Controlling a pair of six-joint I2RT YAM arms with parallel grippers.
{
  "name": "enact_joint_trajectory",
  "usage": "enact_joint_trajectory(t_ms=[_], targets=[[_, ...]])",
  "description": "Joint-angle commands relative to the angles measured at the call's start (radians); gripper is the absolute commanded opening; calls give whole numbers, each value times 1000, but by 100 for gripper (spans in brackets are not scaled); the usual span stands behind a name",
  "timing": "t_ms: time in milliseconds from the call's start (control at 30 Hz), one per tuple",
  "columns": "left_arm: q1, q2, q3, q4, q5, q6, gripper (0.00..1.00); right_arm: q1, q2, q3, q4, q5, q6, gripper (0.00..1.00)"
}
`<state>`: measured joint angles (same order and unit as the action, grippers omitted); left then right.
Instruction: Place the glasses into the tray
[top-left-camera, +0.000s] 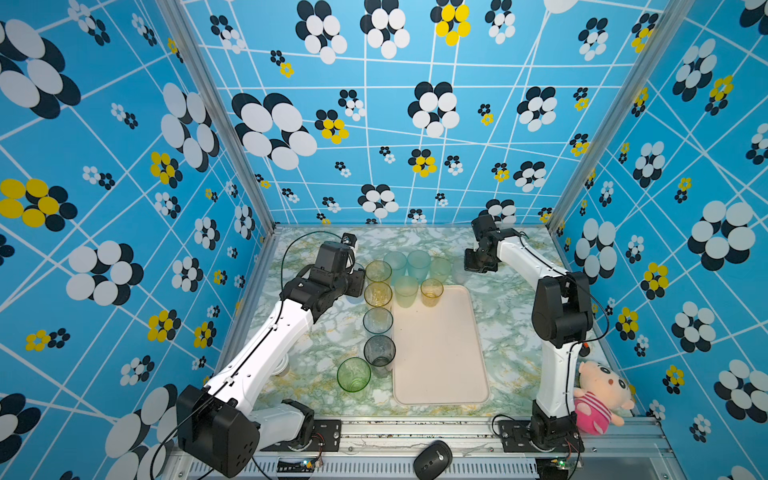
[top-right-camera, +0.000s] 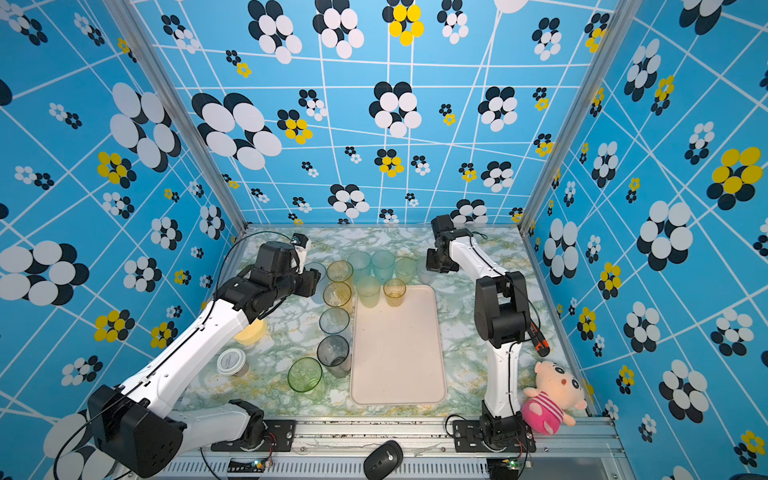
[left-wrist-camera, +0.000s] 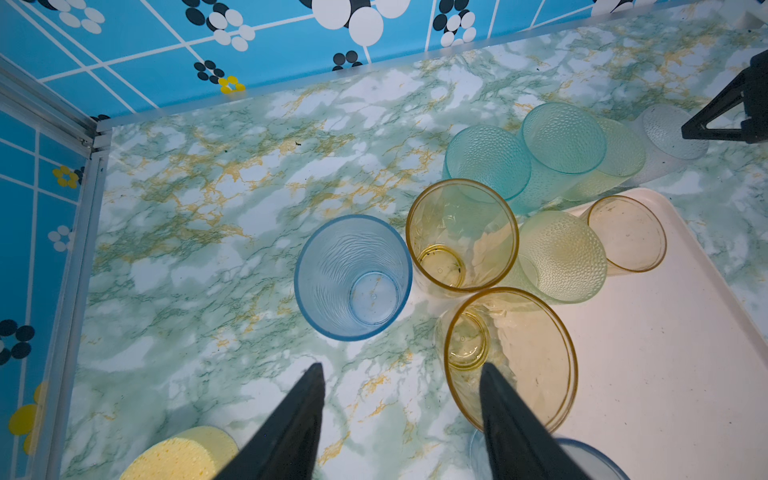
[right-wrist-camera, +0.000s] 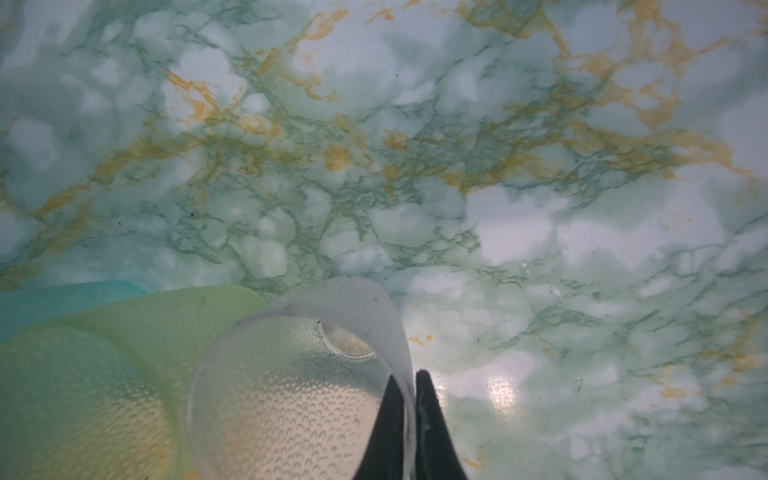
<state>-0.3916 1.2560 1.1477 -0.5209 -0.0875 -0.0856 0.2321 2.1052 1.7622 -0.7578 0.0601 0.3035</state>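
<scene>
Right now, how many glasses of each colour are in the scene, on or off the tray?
amber glasses: 3
teal glasses: 2
pale green glasses: 2
blue glasses: 2
bright green glass: 1
smoky grey glass: 1
clear glass: 1
Total: 12

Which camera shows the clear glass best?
The right wrist view: the clear glass sits close, its wall pinched between the jaws. The left wrist view shows it small; in both top views it is faint.
</scene>
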Motion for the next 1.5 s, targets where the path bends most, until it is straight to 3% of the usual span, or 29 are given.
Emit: enact_joint_trajectory(t_ms=[0, 667, 933, 1133, 1467], targets=[[-5, 10, 33, -14, -14, 10, 61, -5, 16, 19, -39, -8, -7, 3], [-6, 3, 19, -11, 9, 4, 61, 4, -240, -153, -34, 70, -33, 0], [-15, 12, 23, -7, 17, -2, 61, 87, -366, -291, -73, 125, -47, 0], [-31, 29, 34, -7, 21, -5, 61, 149, -368, -314, -73, 136, -29, 0], [-36, 23, 40, -22, 9, 4, 61, 154, -282, -304, -31, 127, -14, 0]])
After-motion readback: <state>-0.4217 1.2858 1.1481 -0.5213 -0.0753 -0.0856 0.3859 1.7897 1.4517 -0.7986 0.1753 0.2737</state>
